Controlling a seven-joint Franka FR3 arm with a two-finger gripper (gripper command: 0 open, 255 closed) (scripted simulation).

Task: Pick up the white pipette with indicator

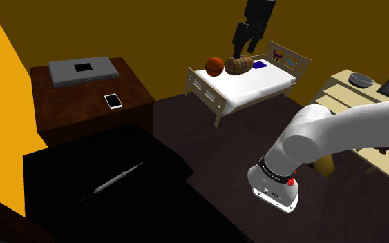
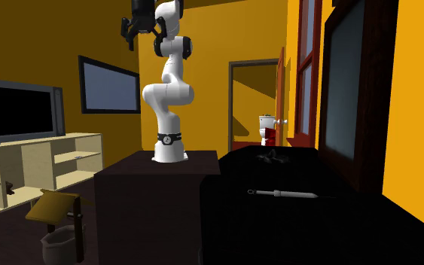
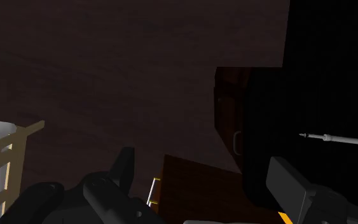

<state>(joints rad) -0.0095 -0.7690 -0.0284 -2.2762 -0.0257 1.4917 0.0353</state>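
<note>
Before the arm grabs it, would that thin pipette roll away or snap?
Probably light and stiff: the pipette is a thin, straight rod. Lying flat on the black surface, it may roll if nudged sideways. Its narrow tip looks fragile.

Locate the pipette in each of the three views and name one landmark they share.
Shoulder view: the pipette lies at the lower left, on the black table.
Second exterior view: the pipette lies right of centre, on the same table.
Wrist view: the pipette lies on that table, well inside its edge.
Shared landmark: the black table beneath it.
</note>
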